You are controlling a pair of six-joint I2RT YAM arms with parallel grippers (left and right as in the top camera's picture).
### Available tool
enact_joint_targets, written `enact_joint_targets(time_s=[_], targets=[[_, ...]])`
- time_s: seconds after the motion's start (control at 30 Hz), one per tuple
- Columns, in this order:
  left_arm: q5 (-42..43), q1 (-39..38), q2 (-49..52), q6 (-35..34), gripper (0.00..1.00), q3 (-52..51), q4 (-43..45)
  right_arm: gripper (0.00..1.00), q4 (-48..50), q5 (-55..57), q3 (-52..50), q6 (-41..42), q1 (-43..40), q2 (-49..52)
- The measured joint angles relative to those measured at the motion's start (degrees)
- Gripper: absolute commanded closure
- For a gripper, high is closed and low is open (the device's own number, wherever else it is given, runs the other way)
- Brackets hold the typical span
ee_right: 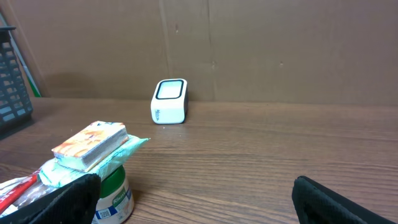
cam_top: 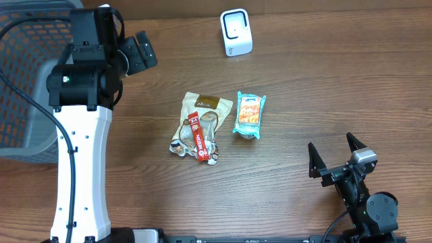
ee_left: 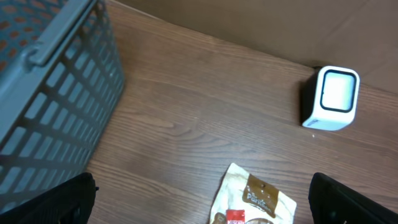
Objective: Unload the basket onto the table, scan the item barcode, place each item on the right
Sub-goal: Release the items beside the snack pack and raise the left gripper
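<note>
Nothing is scanned yet: the left gripper and right gripper both gape wide, holding nothing. The snack packets lie untouched on the table between them, near the left gripper. The white scanner stands well beyond the right gripper. Pickup, presenting and scanning all remain.

Legible text: none I can read.
- cream pouch: brown label with script, too blurred.
- red stick packet: white lettering, too small.
- teal snack packet: top logo unreadable.
- white scanner: faint side marking, unreadable.
</note>
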Motion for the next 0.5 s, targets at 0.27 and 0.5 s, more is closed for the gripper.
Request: enact_joint_targets(time_s=[0.27, 0.5], targets=[[0.0, 0.0, 0.0, 0.2, 0.0, 0.0, -0.66, 0.0, -0.02, 0.0, 0.0, -0.02, 0.0, 0.0], [0.0, 0.02, 0.0, 0.2, 0.0, 0.0, -0.63, 0.0, 0.02, 0.0, 0.0, 0.0, 0.0, 0.0]])
